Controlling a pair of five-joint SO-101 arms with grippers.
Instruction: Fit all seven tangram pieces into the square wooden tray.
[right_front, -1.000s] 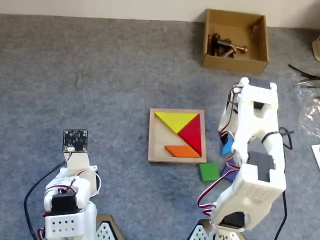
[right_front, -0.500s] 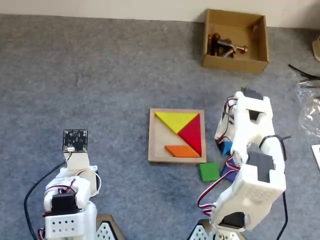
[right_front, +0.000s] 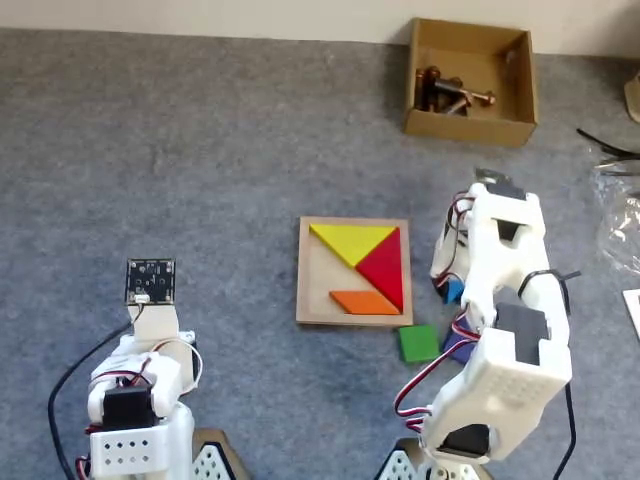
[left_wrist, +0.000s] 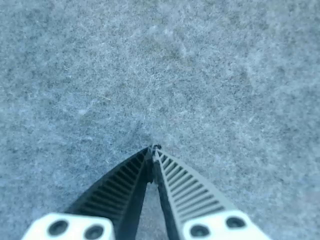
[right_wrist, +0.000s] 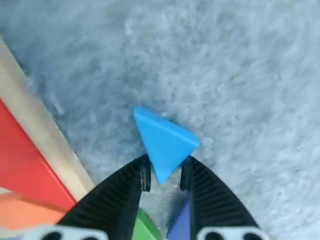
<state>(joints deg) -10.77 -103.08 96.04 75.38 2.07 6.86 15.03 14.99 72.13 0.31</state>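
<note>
Blue triangle (right_wrist: 165, 142) lies flat on the table (right_front: 200, 150), just beside the right edge of the wooden tray (right_front: 303, 300). The tray sits near the middle of the table. The right gripper (right_wrist: 164, 175) pinches one pointed corner of the triangle, with a jaw touching each side. The piece looks small, hard, light and smooth. I think it could slip out of that slanted hold, so gripping it nearer its middle would be safer. The yellow triangle (right_front: 352, 243), red triangle (right_front: 385, 270) and orange piece (right_front: 365, 301) already sit in the tray. The green square (right_front: 418, 343) and a dark blue piece (right_front: 457, 350) wait near the tray's front right corner. The left gripper (left_wrist: 152, 150), jaws pressed together, hangs over bare table near the front left corner.
</note>
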